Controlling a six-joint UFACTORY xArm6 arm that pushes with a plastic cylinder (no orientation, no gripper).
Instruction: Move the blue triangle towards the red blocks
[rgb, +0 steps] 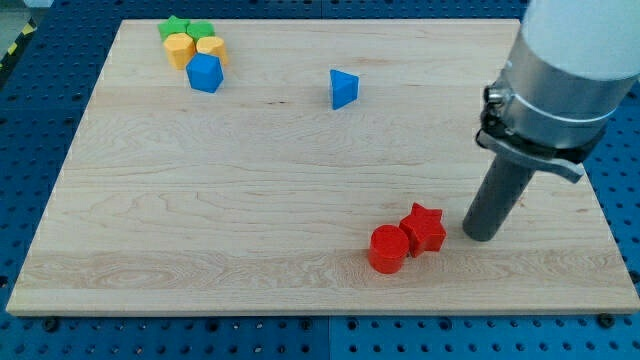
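Note:
The blue triangle (343, 88) lies on the wooden board towards the view's top, right of centre. Two red blocks sit touching near the view's bottom right: a red cylinder (387, 249) and a red star (424, 227). My tip (481, 236) rests on the board just right of the red star, a small gap apart. It is far below and to the right of the blue triangle.
A cluster sits at the view's top left: a green star (174, 27), another green block (201, 30), two yellow blocks (180, 48) (212, 48) and a blue block (204, 73). The wooden board (200, 200) lies on a blue perforated table.

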